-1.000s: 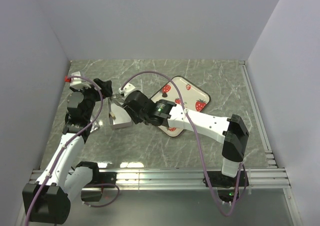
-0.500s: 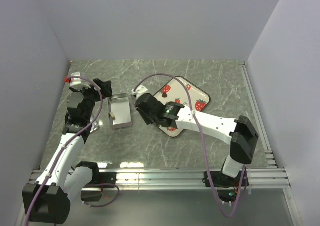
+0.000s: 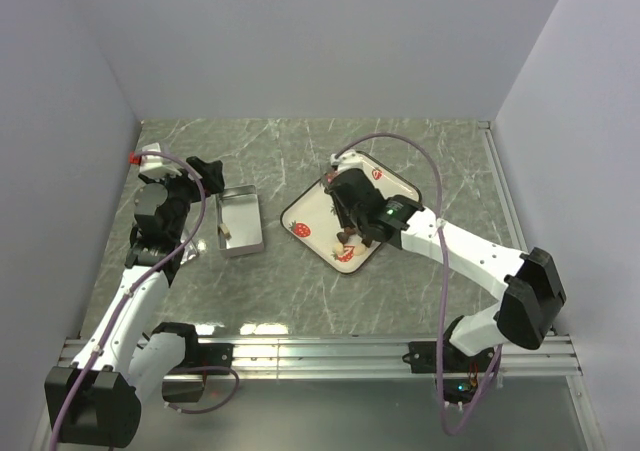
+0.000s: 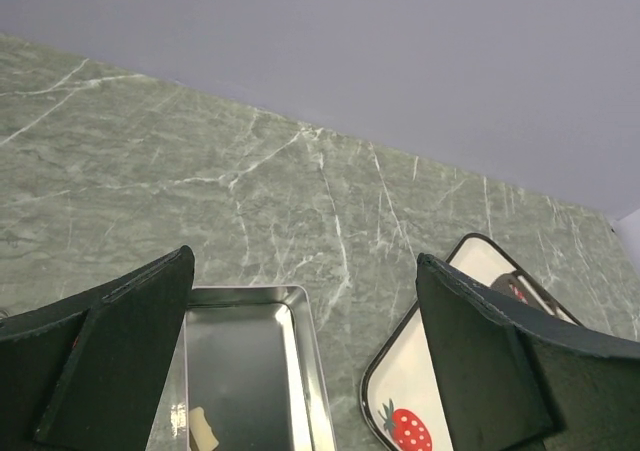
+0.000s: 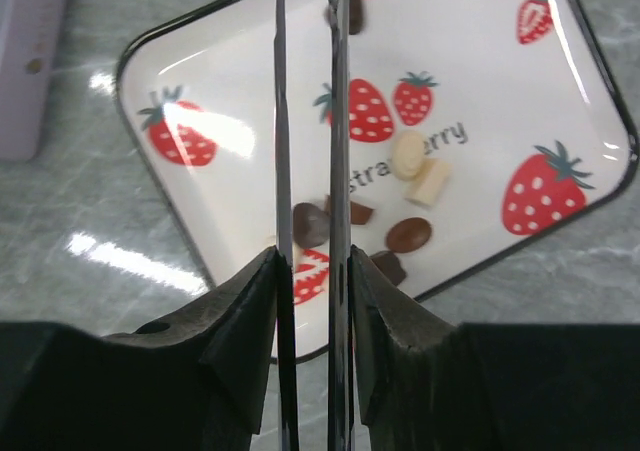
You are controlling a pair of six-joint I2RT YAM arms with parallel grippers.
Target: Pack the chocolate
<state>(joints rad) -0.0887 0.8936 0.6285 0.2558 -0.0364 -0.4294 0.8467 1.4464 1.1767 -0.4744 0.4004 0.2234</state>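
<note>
Several tiny chocolates lie on the strawberry tray (image 5: 480, 91): cream ones (image 5: 408, 154) and dark ones (image 5: 408, 234); they also show from above (image 3: 345, 237). One cream chocolate (image 4: 203, 426) lies in the open metal tin (image 3: 262, 226), and it also shows from above (image 3: 226, 233). My right gripper (image 5: 312, 261) hovers over the tray (image 3: 310, 211), shut on thin metal tweezers (image 5: 338, 121). The tweezer tips reach a dark piece (image 5: 352, 11) at the tray's far side; I cannot tell if it is gripped. My left gripper (image 4: 303, 261) is open and empty, just left of the tin (image 4: 300, 341).
The marble table is walled at the back and both sides. A metal rail runs along the near edge (image 3: 320, 351). The tray's corner (image 4: 420, 391) lies close to the right of the tin. A red clip (image 3: 132, 156) sits at the far left.
My right arm has swung right, from over the tin to above the tray. The left arm and the tin have not moved.
</note>
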